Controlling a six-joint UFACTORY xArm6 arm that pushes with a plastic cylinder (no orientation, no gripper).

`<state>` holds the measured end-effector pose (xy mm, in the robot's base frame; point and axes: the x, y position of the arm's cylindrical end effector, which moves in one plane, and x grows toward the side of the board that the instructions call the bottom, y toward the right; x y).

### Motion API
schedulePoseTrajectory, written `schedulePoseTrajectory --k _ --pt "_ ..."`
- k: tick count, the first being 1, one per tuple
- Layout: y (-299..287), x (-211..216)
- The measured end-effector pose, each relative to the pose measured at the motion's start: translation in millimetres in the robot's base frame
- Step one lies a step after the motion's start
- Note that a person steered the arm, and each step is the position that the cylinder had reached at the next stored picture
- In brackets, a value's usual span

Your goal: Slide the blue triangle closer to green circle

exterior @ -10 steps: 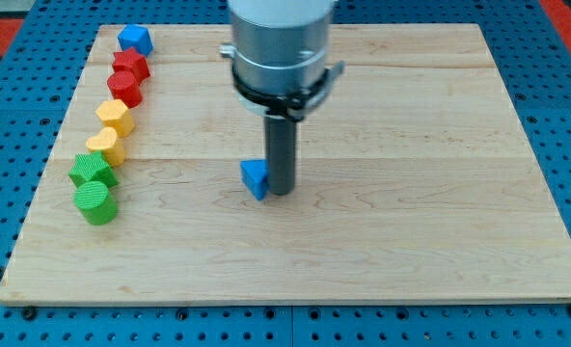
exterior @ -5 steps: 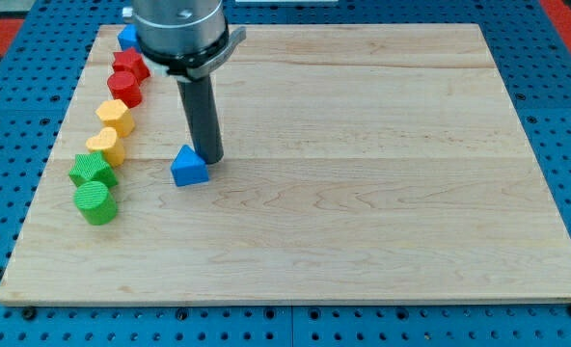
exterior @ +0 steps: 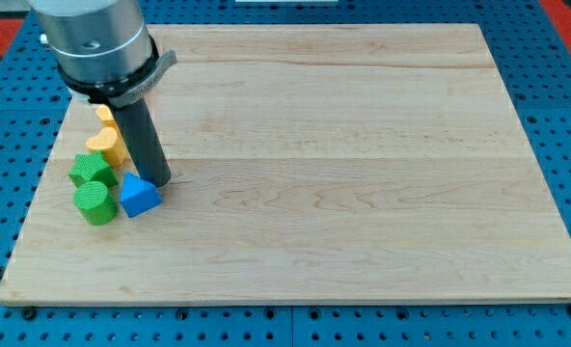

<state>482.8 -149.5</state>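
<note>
I am resting my tip (exterior: 158, 180) against the upper edge of the blue triangle (exterior: 138, 197), which is sitting just right of the green circle (exterior: 95, 203), nearly touching it, at the table (exterior: 363, 193)'s left side. This rod is carrying no jaws. Another green block (exterior: 91, 172) and a yellow block (exterior: 106, 146) are standing above the circle.

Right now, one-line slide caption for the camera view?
My tip sits at the upper right edge of the blue triangle block, which lies just right of the green circle block on the wooden board.
</note>
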Motion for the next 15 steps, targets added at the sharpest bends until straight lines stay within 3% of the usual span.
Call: schedulePoseTrajectory --k 12,15 --pt "-39 73" --pt "83 67"
